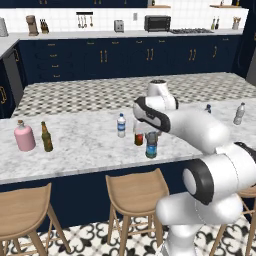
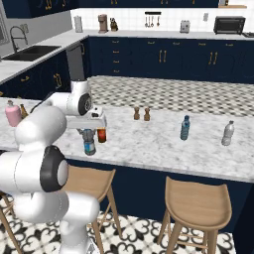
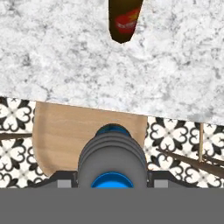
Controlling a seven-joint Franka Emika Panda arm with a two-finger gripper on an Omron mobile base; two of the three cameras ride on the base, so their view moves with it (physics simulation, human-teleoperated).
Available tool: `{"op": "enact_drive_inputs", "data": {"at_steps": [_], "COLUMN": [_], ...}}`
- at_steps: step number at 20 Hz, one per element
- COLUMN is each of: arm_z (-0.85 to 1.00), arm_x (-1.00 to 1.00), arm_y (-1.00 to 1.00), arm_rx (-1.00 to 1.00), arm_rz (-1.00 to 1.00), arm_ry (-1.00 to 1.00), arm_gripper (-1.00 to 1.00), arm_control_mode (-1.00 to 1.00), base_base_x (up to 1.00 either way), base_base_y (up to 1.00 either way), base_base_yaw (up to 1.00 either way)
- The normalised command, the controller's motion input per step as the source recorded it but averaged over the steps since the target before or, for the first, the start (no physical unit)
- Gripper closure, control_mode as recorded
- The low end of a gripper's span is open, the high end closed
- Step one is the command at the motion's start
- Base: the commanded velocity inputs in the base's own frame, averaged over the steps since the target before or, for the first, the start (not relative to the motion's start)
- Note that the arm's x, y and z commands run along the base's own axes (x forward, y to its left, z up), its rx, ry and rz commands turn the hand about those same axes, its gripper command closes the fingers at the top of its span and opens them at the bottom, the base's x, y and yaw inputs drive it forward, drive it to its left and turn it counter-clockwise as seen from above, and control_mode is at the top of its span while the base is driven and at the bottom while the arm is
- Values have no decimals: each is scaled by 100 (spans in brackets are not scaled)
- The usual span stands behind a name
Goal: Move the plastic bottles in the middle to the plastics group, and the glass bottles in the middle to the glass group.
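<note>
My gripper [image 3: 112, 177] is shut on the dark blue-tinted plastic bottle [image 1: 151, 146] [image 2: 89, 142] and holds it by the neck near the counter's front edge. From the hand, I look down on its blue cap [image 3: 108, 180]. Just behind it stands the red-brown glass bottle [image 1: 138, 137] [image 2: 101, 135] [image 3: 125, 19]. The clear plastic bottle with a white-blue label [image 1: 121, 125] is left of that. The pink flask [image 1: 24, 136] [image 2: 12, 114] and olive-green bottle [image 1: 46, 137] stand far left. The teal bottle [image 2: 185, 128] and clear grey bottle [image 2: 227, 133] [image 1: 239, 114] stand far right.
The marble counter [image 1: 85, 145] runs across both base views. Two brown shakers [image 2: 141, 114] stand at its back edge. Wooden stools [image 1: 135, 192] [image 2: 198, 201] line its near side, and one [image 3: 61, 131] is below the held bottle.
</note>
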Motion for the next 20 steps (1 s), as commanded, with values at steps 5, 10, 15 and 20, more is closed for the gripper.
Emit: {"op": "enact_drive_inputs", "data": {"at_steps": [5,10,15,20], "arm_z": [34,29,27,13], "arm_x": [-8,-16,-12,-11], "arm_y": [-100,-90,-90,-92], "arm_rx": [1,1,0,0], "arm_rz": [-12,-6,-1,-2], "arm_ry": [0,0,0,0], "arm_gripper": [100,100,100,100], "arm_control_mode": [-100,-100,-100,-100], "base_base_x": [0,0,0,0], "base_base_y": [0,0,0,0], "base_base_yaw": [0,0,0,0]}}
